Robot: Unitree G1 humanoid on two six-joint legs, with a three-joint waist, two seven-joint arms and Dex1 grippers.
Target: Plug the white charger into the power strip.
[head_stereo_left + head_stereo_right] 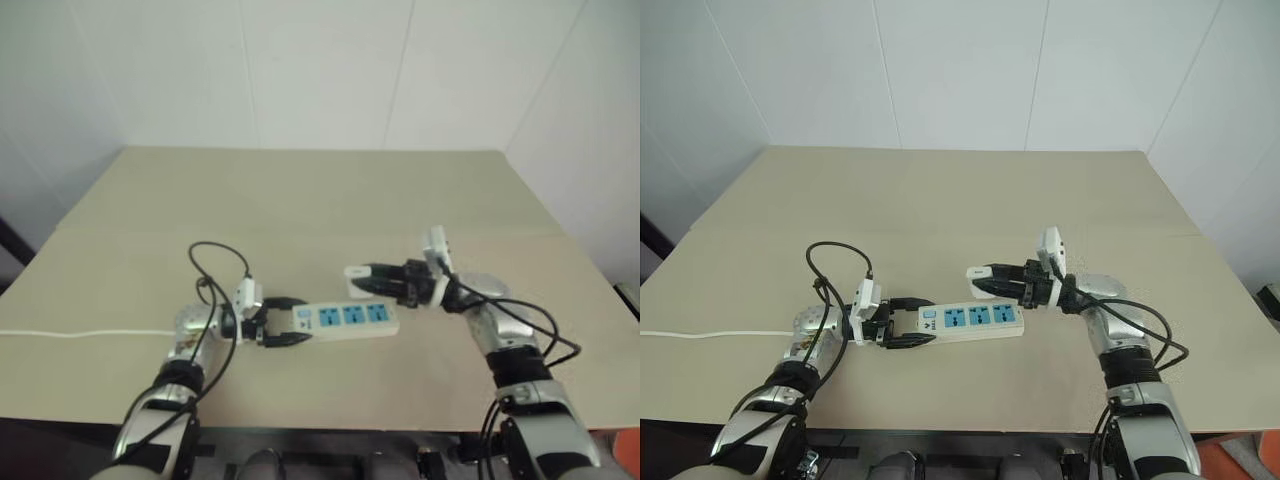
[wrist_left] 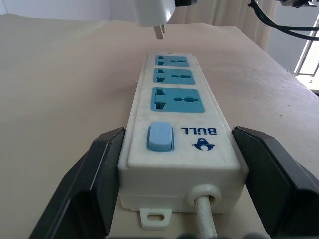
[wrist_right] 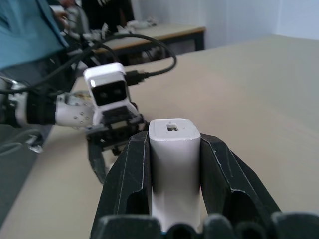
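The power strip (image 1: pixel 350 319) lies flat on the tan table near its front edge, its three blue outlet faces up. My left gripper (image 1: pixel 297 323) is shut on the strip's switch end, one black finger (image 2: pixel 94 174) on each long side. My right gripper (image 1: pixel 362 280) is shut on the white charger (image 1: pixel 357 271), a small white block held between its fingers (image 3: pixel 134 169). The charger (image 2: pixel 154 12) hangs in the air just above the strip's far end, apart from it, with a metal prong pointing down toward the outlets.
The strip's thin white cord (image 1: pixel 80 333) runs off to the table's left edge. The tan table (image 1: pixel 300 200) stretches wide behind both arms to a white wall. A person in blue (image 3: pixel 25 30) stands beyond the table's left side.
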